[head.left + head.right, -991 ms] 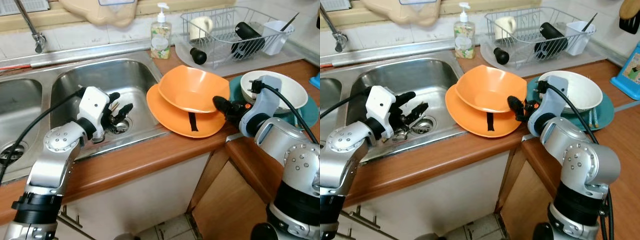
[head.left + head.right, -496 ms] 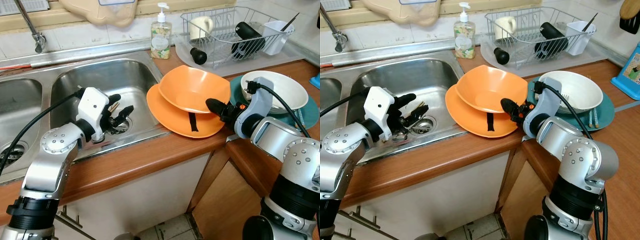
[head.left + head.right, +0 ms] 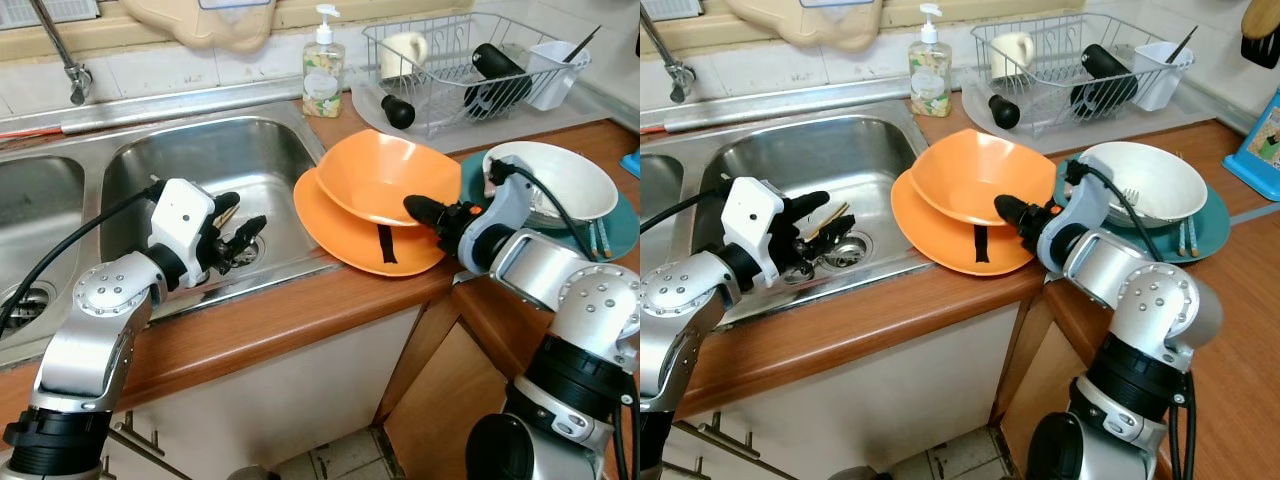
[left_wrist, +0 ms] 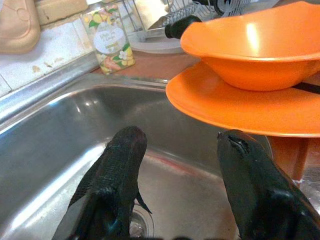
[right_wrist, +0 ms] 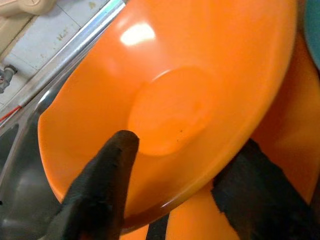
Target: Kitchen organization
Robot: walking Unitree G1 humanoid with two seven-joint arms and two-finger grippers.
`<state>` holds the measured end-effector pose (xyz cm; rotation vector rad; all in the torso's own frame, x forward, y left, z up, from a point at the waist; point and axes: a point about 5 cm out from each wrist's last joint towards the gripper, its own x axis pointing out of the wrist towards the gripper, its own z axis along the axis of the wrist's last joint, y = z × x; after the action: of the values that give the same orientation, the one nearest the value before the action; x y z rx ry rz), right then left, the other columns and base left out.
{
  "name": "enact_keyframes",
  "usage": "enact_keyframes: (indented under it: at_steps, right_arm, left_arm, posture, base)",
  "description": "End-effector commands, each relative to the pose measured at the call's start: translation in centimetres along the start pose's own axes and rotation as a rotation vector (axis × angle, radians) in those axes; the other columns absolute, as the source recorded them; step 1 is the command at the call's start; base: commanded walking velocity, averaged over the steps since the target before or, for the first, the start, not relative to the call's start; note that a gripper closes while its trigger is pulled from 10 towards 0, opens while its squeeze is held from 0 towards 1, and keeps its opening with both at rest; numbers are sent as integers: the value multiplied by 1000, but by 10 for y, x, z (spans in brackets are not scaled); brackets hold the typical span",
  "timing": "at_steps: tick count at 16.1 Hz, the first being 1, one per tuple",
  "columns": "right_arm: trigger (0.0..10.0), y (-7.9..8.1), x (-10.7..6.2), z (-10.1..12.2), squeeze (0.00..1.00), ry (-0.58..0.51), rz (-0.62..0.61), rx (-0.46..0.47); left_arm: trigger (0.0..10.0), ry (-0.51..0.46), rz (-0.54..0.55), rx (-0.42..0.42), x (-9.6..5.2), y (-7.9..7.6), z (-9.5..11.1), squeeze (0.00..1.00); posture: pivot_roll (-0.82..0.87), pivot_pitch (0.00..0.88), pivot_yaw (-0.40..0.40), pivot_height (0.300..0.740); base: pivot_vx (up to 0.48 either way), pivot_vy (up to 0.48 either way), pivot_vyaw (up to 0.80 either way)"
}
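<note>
Orange sets our landmark: the orange bowl sits nested on an orange plate at the bench edge, just right of the sink. We have our right tool spread wide, one finger inside the bowl and the other under its rim, straddling the wall without yet pinching it, ready, we judge, to lift it. Our left tool hangs open and empty over the sink basin left of the bowl. Right of the bowl, a white bowl rests on a teal plate. Behind it, the dish rack holds a mug and a dark bottle.
</note>
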<state>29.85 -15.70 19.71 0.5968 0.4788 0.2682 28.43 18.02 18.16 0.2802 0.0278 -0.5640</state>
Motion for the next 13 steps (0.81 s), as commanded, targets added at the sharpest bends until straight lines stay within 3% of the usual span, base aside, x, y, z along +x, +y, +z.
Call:
enact_keyframes:
  at_steps: [1, 2, 3, 13]
  right_arm:
    - [2745, 2, 1, -1, 0, 19, 10, 10]
    - [2078, 2, 2, -1, 0, 20, 8, 13]
    - [0, 1, 2, -2, 0, 16, -1, 15]
    - [0, -3, 3, -1, 0, -13, -30, 20]
  left_arm:
    - [10000, 5, -4, 3, -2, -1, 1, 0]
    - [10000, 6, -8, 3, -2, -2, 1, 0]
    - [10000, 7, -13, 4, -1, -4, 2, 0]
    - [10000, -16, -10, 2, 3, -5, 8, 0]
  posture:
    - [-61, 0, 8, 740]
    - [-62, 0, 9, 740]
    - [-63, 0, 11, 740]
    - [-64, 0, 12, 740]
  base:
    - [0, 0, 0]
    - [0, 0, 0]
    - [0, 0, 0]
    - [0, 0, 0]
